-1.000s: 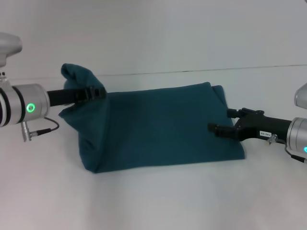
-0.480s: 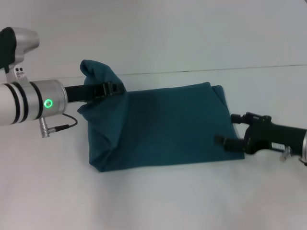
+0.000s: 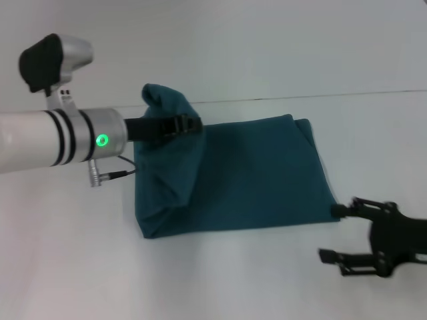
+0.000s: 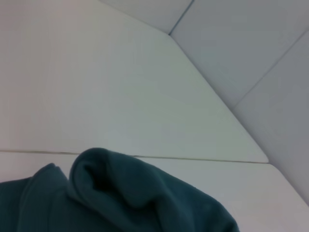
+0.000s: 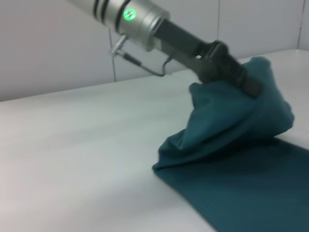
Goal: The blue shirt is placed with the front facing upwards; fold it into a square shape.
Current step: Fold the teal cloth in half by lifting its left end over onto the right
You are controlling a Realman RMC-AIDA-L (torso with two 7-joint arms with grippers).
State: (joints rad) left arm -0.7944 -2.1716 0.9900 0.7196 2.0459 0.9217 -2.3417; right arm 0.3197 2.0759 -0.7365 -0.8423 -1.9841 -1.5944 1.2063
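The blue shirt (image 3: 253, 177) lies folded into a wide band on the white table (image 3: 213, 280), plain teal side up. My left gripper (image 3: 190, 125) is shut on the shirt's left end and holds it lifted in a bunched peak over the band. That raised fold fills the lower part of the left wrist view as the shirt (image 4: 120, 198). The right wrist view shows the shirt (image 5: 231, 159) with the left gripper (image 5: 248, 83) pinching its raised end. My right gripper (image 3: 330, 232) stands open at the front right, just off the shirt's right corner, holding nothing.
The bare white table extends in front of and behind the shirt. A pale wall (image 3: 267, 40) rises behind the table's far edge. A cable (image 3: 113, 175) loops from the left wrist close to the cloth.
My left gripper has carried the shirt's lifted left end to the right, over the band. The right gripper has drawn back from the shirt's right edge toward the front right.
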